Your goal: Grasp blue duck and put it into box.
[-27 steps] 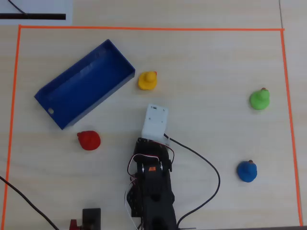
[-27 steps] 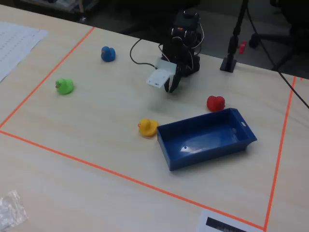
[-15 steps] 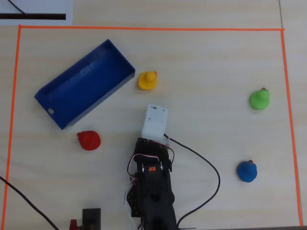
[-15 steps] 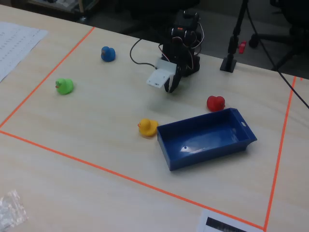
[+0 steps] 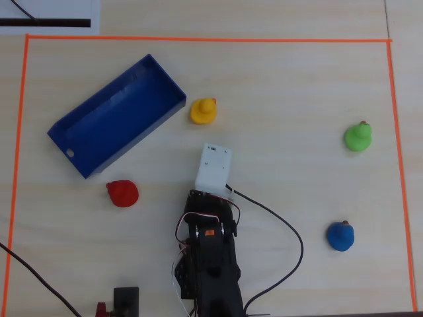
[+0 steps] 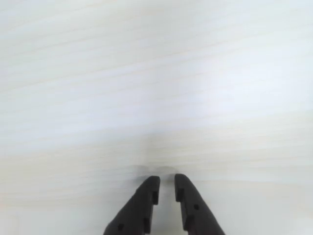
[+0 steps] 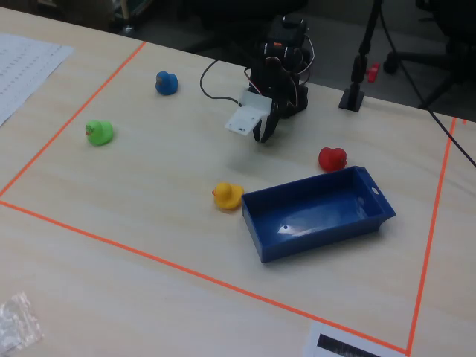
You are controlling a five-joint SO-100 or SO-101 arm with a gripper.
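While the gripper (image 6: 166,182) is hanging nearly closed and empty, the blue duck (image 5: 340,236) is sitting far off to its right in the overhead view.

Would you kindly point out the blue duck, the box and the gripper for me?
blue duck (image 5: 340,237): overhead view, middle of its round body.
box (image 5: 117,119): overhead view, bare floor inside the tray.
gripper (image 6: 166,188): wrist view, narrow gap between its two dark fingertips.
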